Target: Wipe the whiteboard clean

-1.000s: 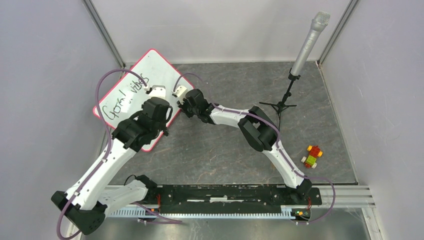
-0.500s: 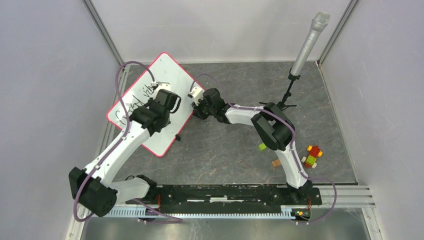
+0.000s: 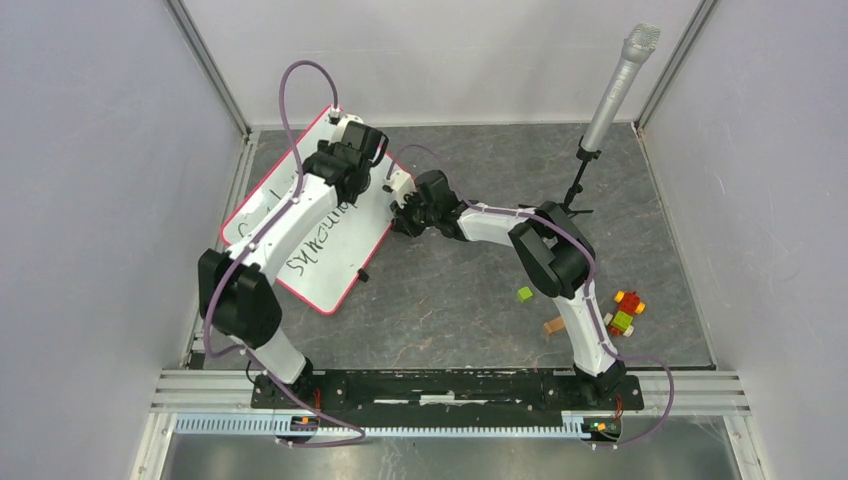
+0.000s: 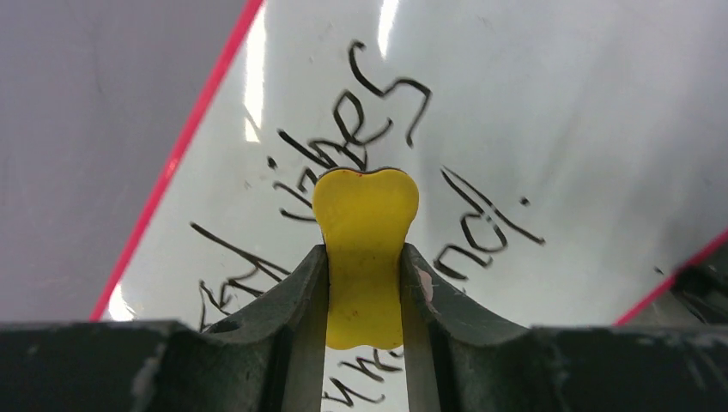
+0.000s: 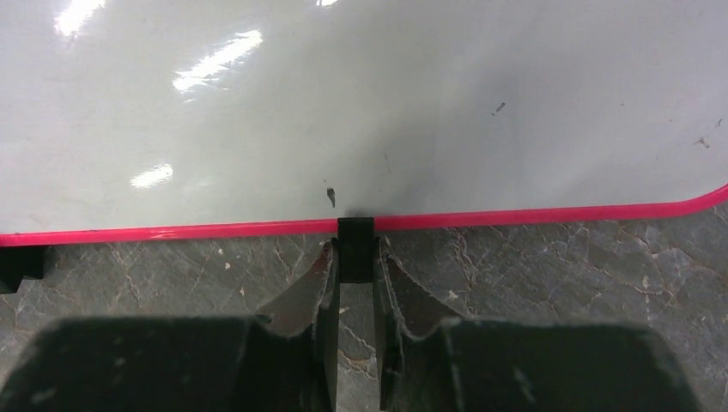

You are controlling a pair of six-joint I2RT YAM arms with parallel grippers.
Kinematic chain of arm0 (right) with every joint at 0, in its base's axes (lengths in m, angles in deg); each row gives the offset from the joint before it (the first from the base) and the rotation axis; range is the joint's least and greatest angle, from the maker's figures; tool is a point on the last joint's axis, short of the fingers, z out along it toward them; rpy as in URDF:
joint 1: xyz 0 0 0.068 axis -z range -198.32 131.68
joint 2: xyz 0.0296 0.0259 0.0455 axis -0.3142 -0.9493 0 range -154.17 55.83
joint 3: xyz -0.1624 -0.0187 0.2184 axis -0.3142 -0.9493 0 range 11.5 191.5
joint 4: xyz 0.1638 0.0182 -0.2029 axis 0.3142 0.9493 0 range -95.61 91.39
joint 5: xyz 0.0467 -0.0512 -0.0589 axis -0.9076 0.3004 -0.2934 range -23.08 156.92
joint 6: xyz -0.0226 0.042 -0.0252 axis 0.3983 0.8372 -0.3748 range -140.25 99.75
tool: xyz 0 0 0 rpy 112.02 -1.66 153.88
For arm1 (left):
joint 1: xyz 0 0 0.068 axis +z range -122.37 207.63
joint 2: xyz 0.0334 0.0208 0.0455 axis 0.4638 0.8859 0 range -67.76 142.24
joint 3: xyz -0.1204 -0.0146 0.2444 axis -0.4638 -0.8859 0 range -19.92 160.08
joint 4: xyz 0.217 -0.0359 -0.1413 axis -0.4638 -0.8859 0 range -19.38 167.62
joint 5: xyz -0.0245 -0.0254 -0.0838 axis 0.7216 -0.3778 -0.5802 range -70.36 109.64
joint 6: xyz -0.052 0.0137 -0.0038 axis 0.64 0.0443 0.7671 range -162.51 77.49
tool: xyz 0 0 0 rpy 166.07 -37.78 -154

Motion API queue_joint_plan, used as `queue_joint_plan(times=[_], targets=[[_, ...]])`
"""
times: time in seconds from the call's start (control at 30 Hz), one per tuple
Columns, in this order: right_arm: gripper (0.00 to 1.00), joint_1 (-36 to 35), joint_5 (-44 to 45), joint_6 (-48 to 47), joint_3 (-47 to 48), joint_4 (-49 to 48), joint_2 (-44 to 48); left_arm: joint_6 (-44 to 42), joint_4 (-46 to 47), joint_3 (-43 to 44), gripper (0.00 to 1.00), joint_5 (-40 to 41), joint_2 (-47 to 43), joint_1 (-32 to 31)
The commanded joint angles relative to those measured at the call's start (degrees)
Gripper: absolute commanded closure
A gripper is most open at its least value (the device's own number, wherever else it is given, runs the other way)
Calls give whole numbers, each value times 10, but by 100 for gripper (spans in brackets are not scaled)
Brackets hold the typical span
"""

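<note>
Looking down, you see the whiteboard (image 3: 350, 262) lying askew at the far-left corner of the counter (image 3: 450, 300), dark handwriting on it. Your left jaws pinch a yellow piece (image 4: 365, 215) over the writing; your right jaws pinch a black clip (image 5: 355, 236) on its pink rim.

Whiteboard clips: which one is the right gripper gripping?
The clip centred in the right wrist view, pinched by the right gripper; the other clip sits free at left.
</note>
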Motion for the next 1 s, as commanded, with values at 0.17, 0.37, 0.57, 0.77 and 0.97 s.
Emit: queue_joint_plan(times=[0.17,0.37,0.57,0.77,0.97], targets=[[100,23,-32,11,27,61,-2,-58,43,89,62,40,71,49],[100,23,-40,19,13,46,11,-62,47,113,62,20,103,61],[100,24,-43,19,24,56,6,-66,51,115,44,-2,115,66],[100,23,-50,23,27,54,2,-56,55,100,39,-17,103,66],[100,23,-46,30,24,46,0,-58,61,100,47,-11,105,68]])
